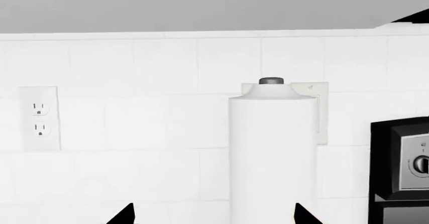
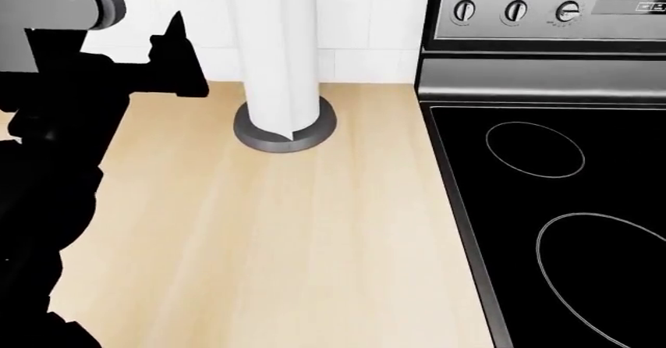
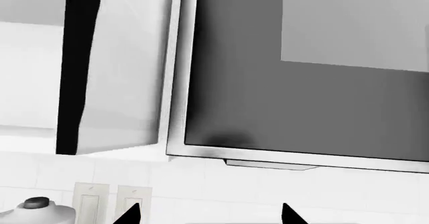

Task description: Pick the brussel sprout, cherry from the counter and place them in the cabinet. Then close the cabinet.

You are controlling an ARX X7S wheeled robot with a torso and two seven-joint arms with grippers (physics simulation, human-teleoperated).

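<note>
One paper towel roll (image 2: pixel 281 51): upright on counter (image 2: pixel 271 239), near stovetop (image 2: pixel 562 207) edge.
Left gripper (image 1: pixel 213 215): fingertips spread wide, holding nothing.
Right gripper (image 3: pixel 209 215): likewise apart, under cabinet (image 3: pixel 120 68).

the counter (image 2: pixel 281 239) is a light beige wood-grain top. a white paper towel roll (image 2: pixel 281 47) stands upright on a grey round base (image 2: pixel 284 129) near the back wall. a black stovetop (image 2: pixel 562 207) adjoins the counter's right edge.

We see a white tiled wall (image 1: pixel 134 68) with a power outlet (image 1: pixel 39 117), a paper towel roll (image 2: pixel 281 44) at twelve o'clock, and a black stovetop (image 2: pixel 562 207) at three o'clock.
</note>
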